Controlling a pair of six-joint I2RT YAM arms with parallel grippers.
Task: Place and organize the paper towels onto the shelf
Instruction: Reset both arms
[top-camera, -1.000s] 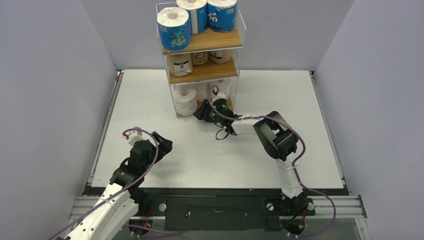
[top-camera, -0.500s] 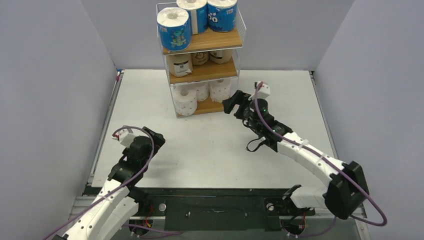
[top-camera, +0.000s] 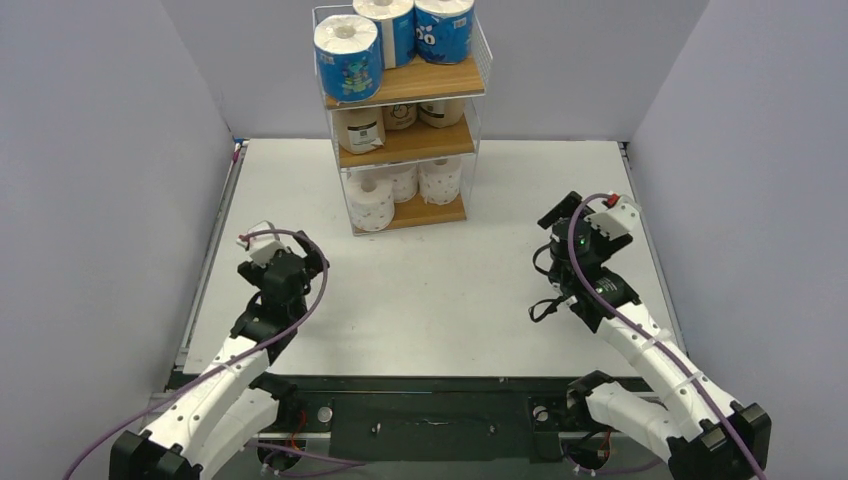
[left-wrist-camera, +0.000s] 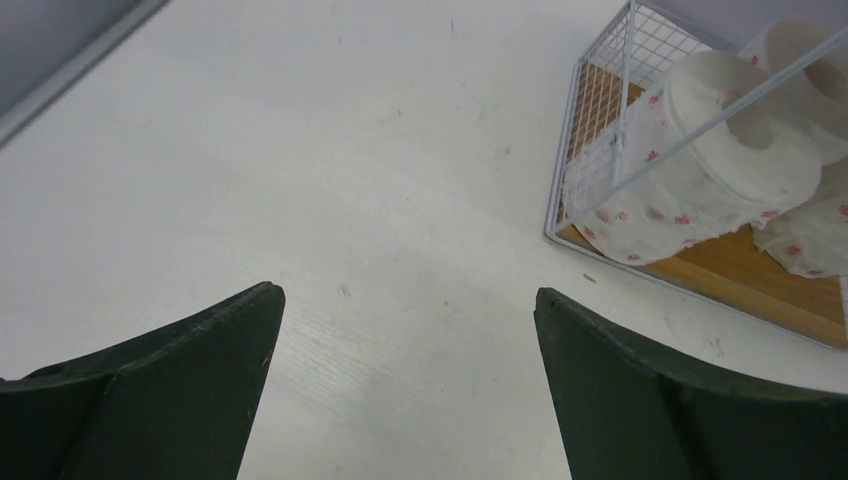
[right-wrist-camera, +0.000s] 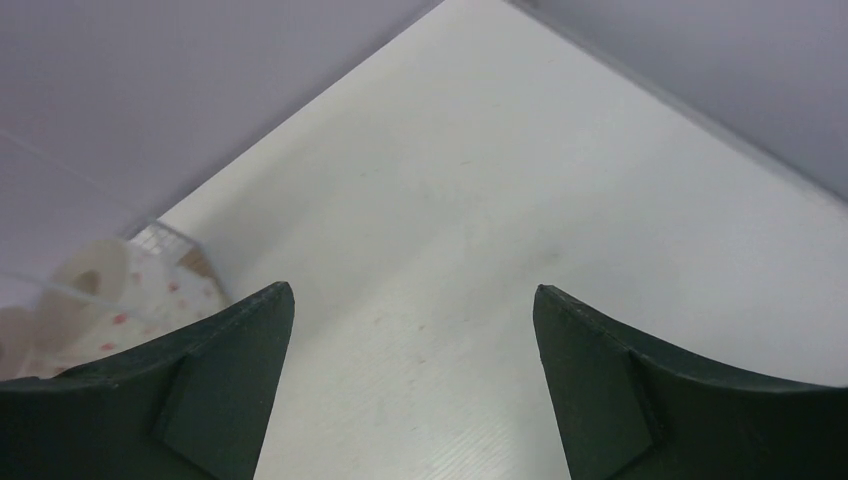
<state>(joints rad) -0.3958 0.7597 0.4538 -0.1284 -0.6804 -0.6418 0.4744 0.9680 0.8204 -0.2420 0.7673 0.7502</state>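
Observation:
The shelf (top-camera: 410, 84) stands at the back middle of the table. Three blue-wrapped rolls (top-camera: 347, 56) sit on its top board, three tan rolls (top-camera: 361, 129) on the middle board, three white patterned rolls (top-camera: 371, 201) on the bottom board. My left gripper (top-camera: 312, 258) is open and empty over the table's left side. My right gripper (top-camera: 556, 214) is open and empty over the right side, away from the shelf. The white rolls (left-wrist-camera: 700, 160) and shelf wire (left-wrist-camera: 600, 130) show in the left wrist view, and a white roll (right-wrist-camera: 110, 290) shows in the right wrist view.
Grey walls close in the white table (top-camera: 430, 300) on the left, back and right. A black rail (top-camera: 430, 415) runs along the near edge with both arm bases.
My right gripper has drawn back from the shelf's bottom tier to the right side of the table, its arm swinging out right. My left arm has shifted slightly.

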